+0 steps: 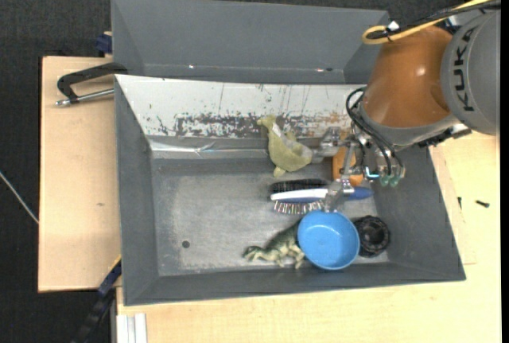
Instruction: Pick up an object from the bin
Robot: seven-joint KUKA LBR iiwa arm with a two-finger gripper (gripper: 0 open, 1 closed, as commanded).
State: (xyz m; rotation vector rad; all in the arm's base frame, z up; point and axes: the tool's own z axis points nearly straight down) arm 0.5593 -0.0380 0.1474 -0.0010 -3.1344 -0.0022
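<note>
**Q:** What is pictured at the right side of the grey metal bin (207, 214)?

**A:** The gripper (343, 181) is seen lowered into the bin near its right wall, below the arm's orange cover (406, 83). It is positioned over the blue handle end of a hairbrush (301, 195). The hairbrush is laid flat on the bin floor, with its black-and-white head pointed toward the left wall.

**Q:** Is anything held?

**A:** That cannot be told. Whether the gripper is open or closed is masked by the cables and brackets at the wrist.

**Q:** What is shown nearby?

**A:** A blue bowl (328, 241) is seen just beside the brush, toward the near wall. A black round cap (371, 235) is set next to the bowl, toward the near right corner. A green toy dinosaur (274, 254) is laid against the bowl's left side. A yellowish-green toy animal (285, 150) is propped at the foot of the far wall, beyond the brush.
</note>
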